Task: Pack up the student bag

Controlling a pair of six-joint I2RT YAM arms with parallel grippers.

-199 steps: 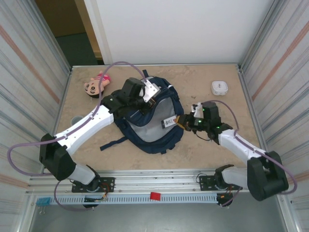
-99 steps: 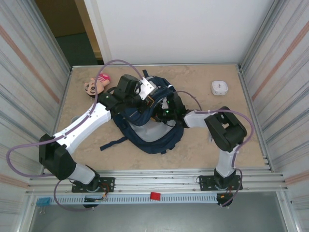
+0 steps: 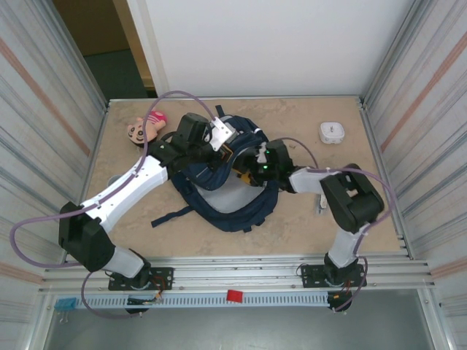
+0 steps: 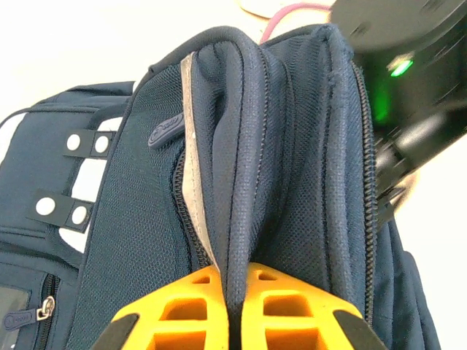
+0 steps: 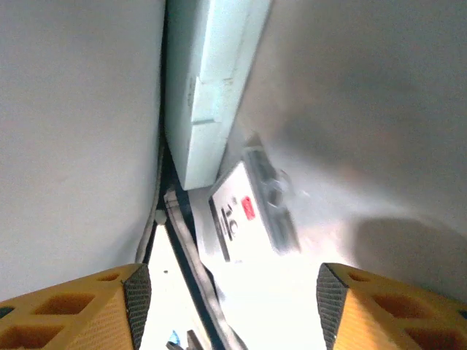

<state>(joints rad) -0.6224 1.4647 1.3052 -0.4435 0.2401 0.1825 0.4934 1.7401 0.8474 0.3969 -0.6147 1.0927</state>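
Note:
The student bag (image 3: 235,210), a navy backpack, lies in the middle of the table with its top opening held up. My left gripper (image 4: 235,295) is shut on a fold of the bag's rim (image 4: 241,146), and stands at the bag's upper edge (image 3: 228,152) in the top view. My right gripper (image 5: 233,302) is inside the opening with its jaws open and nothing between them. Just beyond its fingertips a small white flat item with a red mark (image 5: 244,211) lies blurred on the grey lining, beside a pale box (image 5: 211,95).
A doll (image 3: 141,130) lies at the far left of the table. A small white device (image 3: 332,133) sits at the far right. The bag's dark straps (image 3: 171,216) trail toward the near left. My right arm (image 3: 310,179) reaches in from the right.
My right gripper moved from the bag's right side into its opening and opened, letting go of the white item. My left gripper kept its hold on the rim.

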